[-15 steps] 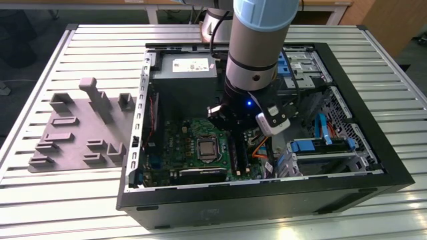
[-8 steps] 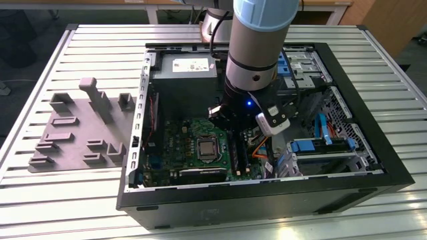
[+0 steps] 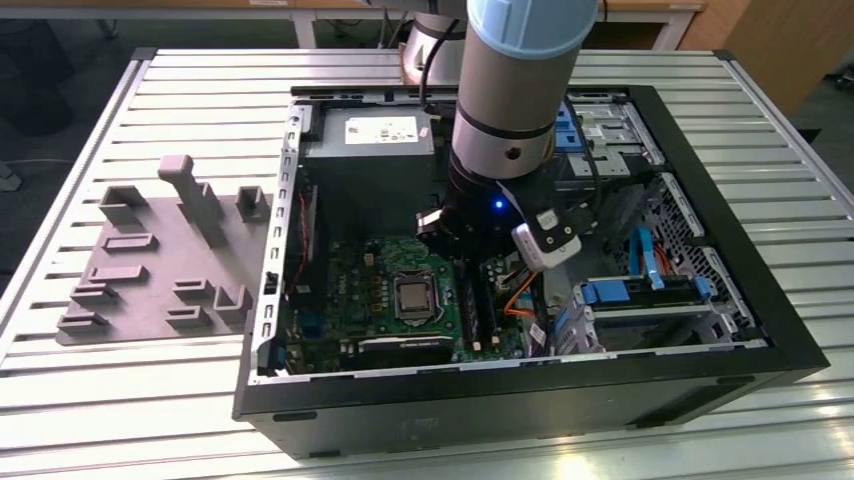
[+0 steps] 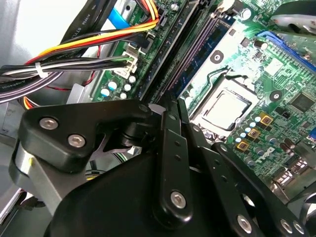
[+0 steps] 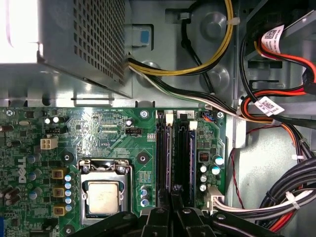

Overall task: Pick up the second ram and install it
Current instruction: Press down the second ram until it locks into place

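Step in hand: installing, as I judged it. The arm reached down into the open computer case, so picking up looked done.
Gripper: the gripper hung low over the memory slots, close beside the processor socket. Its fingers were drawn together with no gap that I could see.
Second ram: a long dark stick with faint blue marks, the second ram, stood on edge in a slot on the motherboard. Its near end ran right up to the fingertips.
Contact: I could not tell whether the tips pressed on the stick's top edge, pinched it, or hovered just above it.
Seating: whether the stick was fully home and the end clips latched could not be made out.
Next move calls for: straight, even downward pressure along the stick, kept in line with the slot so it would not tilt.
Risk: the bundle of cables lay near the slots, though apart from the gripper.
Holder: the grey holder tray sat on the table beside the case, well apart from the work.
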`<control>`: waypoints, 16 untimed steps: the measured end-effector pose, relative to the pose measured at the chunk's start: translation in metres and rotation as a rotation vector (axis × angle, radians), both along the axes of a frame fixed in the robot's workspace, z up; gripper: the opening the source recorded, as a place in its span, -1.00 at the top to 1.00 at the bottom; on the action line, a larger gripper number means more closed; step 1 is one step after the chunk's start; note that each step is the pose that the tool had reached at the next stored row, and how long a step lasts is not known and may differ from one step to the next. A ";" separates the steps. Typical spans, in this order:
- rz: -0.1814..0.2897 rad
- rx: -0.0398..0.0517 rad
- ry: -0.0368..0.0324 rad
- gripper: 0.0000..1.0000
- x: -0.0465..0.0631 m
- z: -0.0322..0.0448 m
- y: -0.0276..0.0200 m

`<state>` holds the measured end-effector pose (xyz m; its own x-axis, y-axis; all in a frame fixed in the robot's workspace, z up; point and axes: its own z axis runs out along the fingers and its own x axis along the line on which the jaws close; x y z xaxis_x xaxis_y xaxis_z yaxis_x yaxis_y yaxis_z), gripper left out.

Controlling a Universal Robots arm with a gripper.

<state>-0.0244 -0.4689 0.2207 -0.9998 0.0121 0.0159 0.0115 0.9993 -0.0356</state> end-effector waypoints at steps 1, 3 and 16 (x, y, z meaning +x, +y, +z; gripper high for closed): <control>0.000 0.0006 0.0000 0.74 0.000 0.0000 0.0000; 0.001 0.0021 0.0001 0.74 0.000 -0.0004 0.0000; 0.010 0.0032 0.0001 0.74 0.000 -0.0015 0.0000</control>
